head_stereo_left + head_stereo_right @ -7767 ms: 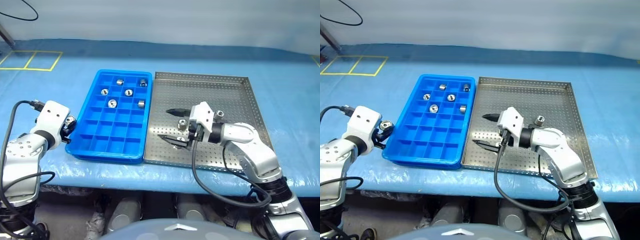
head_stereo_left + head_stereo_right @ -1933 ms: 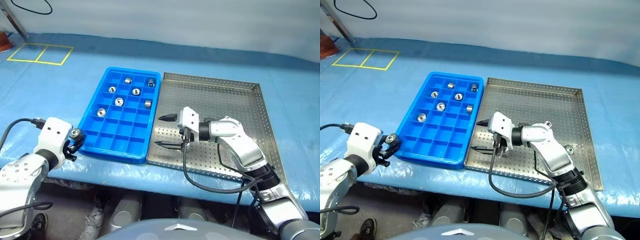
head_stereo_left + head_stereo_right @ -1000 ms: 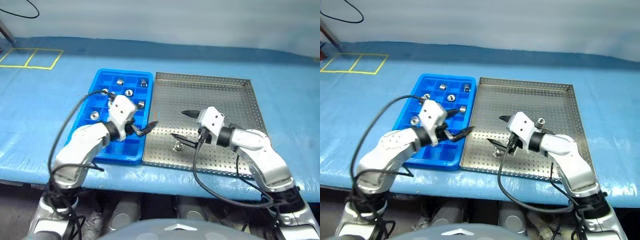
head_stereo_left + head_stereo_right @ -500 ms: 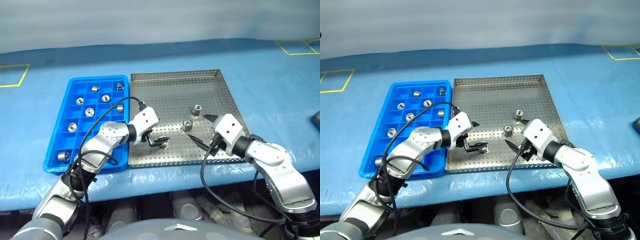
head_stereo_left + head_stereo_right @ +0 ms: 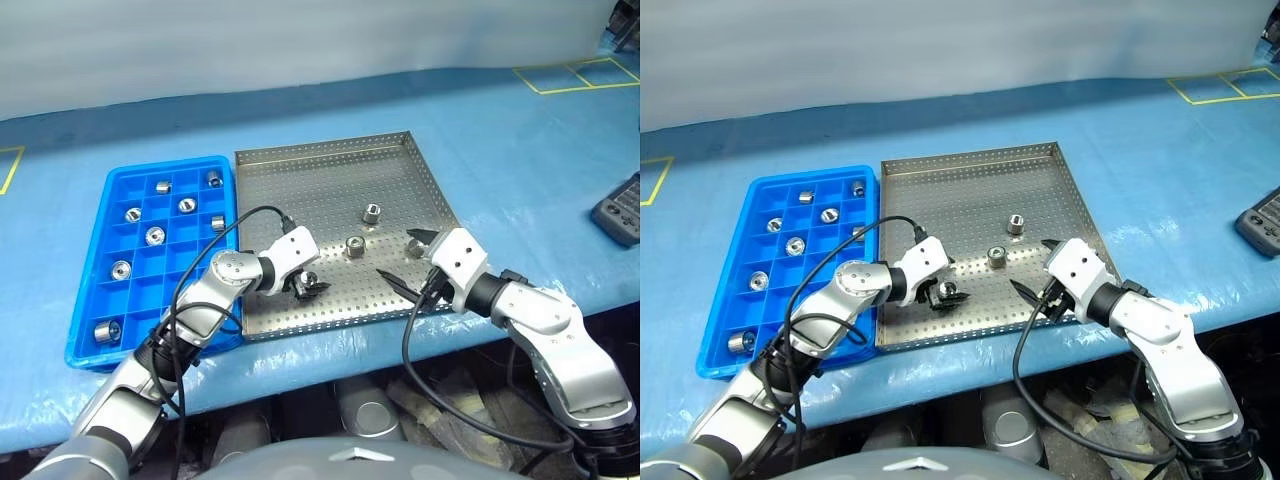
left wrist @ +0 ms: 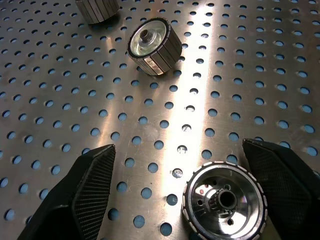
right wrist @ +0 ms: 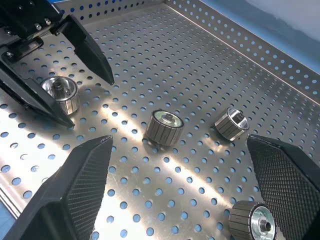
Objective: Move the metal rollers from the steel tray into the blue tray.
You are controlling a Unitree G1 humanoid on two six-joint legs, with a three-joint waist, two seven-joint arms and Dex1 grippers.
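The steel tray point(image 5: 300, 190) lies mid-table with the blue tray point(image 5: 178, 283) against its left side. Several metal rollers sit in the blue tray's compartments. My left gripper point(image 5: 307, 289) is low over the steel tray's near left part. Its fingers point(image 6: 92, 182) stand on either side of one roller point(image 6: 223, 200), with gaps showing. Two more rollers point(image 5: 354, 247) point(image 5: 371, 213) stand near the tray's middle. My right gripper point(image 5: 395, 254) hangs open over the near right part, empty. Another roller point(image 7: 252, 223) lies close below it.
A dark handheld device point(image 5: 620, 208) lies on the blue tablecloth at the far right. Yellow tape squares point(image 5: 575, 75) mark the cloth at the back right. Black cables loop from both wrists. The table's front edge runs just in front of both trays' near rims.
The camera has swung right, shifting the whole scene left. My left gripper has sunk toward the tray floor and its fingers have widened around the roller. The right gripper stays open.
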